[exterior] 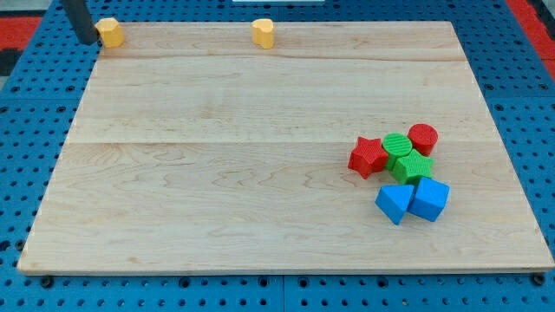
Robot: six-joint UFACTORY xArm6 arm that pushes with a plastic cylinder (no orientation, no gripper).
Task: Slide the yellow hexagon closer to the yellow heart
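Note:
The yellow hexagon (109,32) sits at the board's top left corner. The yellow heart (264,33) sits on the top edge near the middle, well to the right of the hexagon. My tip (87,40) is at the view's top left, just left of the yellow hexagon and touching or nearly touching its left side. The rod rises out of the view's top.
A cluster lies at the right of the wooden board (217,191): a red star (368,157), a green cylinder (397,145), a red cylinder (423,138), a green block (413,167), a blue triangle (394,204) and another blue block (429,198). Blue pegboard (26,173) surrounds the board.

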